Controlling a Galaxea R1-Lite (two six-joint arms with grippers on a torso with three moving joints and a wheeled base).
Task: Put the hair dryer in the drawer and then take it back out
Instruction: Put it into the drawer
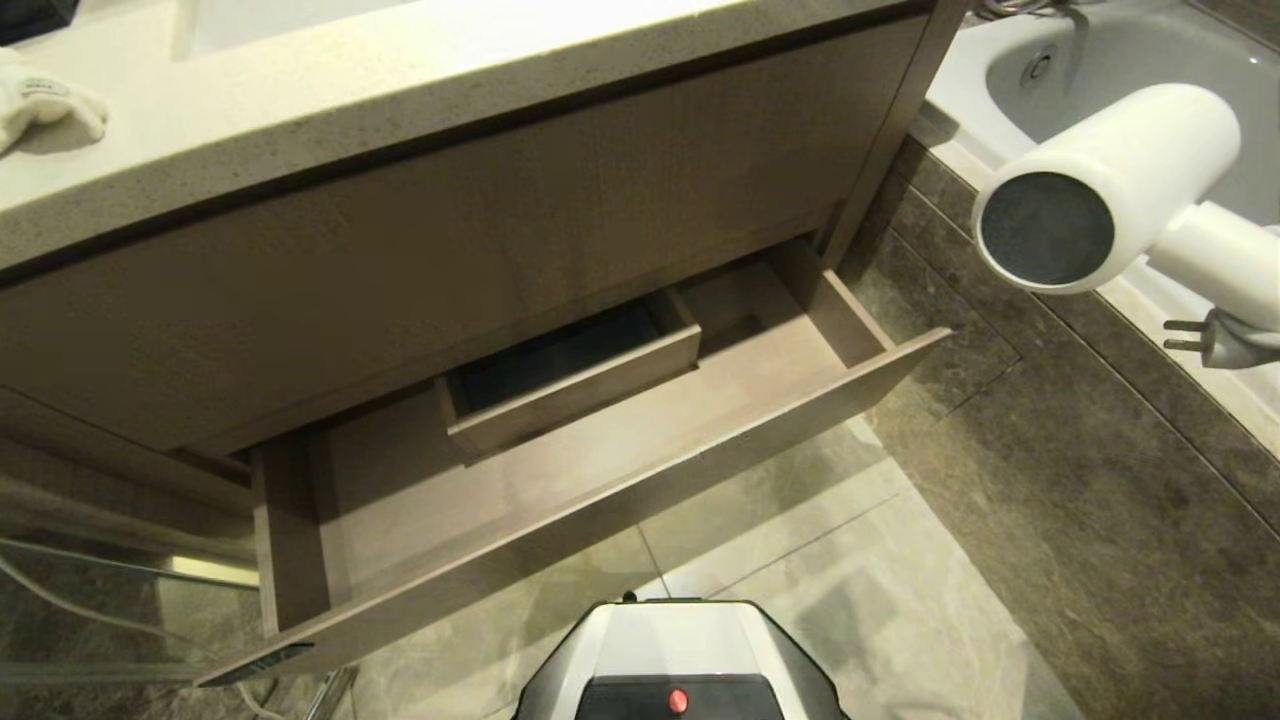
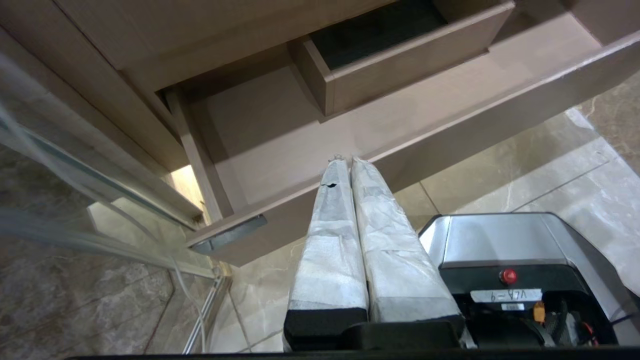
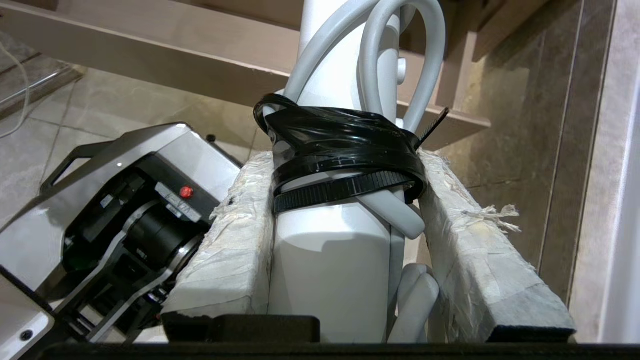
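Gripping the white handle of the hair dryer (image 3: 330, 260) between its two tape-wrapped fingers (image 3: 227, 250), our right gripper (image 3: 345, 175) holds the appliance in the air, clear of the drawer (image 1: 620, 500). We see the jaws partly spread, one pad pressed to each side of the handle, with the coiled white cord (image 3: 385, 65) bound against it by a black strap (image 3: 345, 155) just past the fingertips. From the head camera, the dryer's short barrel (image 1: 1110, 180) hangs well to the right of the drawer and above its level, its grey round end (image 1: 1046, 228) turned toward us, the plug (image 1: 1210, 340) dangling beneath the handle. Behind the dryer lies a white bathtub (image 1: 1130, 60) edged by a dark stone surround (image 1: 1080, 480).

The drawer stands pulled out under the taller wood-grain panel (image 1: 450, 260) of the vanity, holding nothing that we can see; its boxed cut-out (image 1: 570, 375) sits at the back and a small dark label (image 1: 262, 665) marks the left end of its front. Above it runs the pale countertop (image 1: 300, 110), where a white cloth (image 1: 40, 100) rests at the far left.

Our left gripper (image 2: 348, 160) is idle near the drawer's front edge, its wrapped fingers pressed together on nothing. Our base (image 1: 680, 650) stands on the marble floor (image 1: 850, 580) just in front of the drawer.
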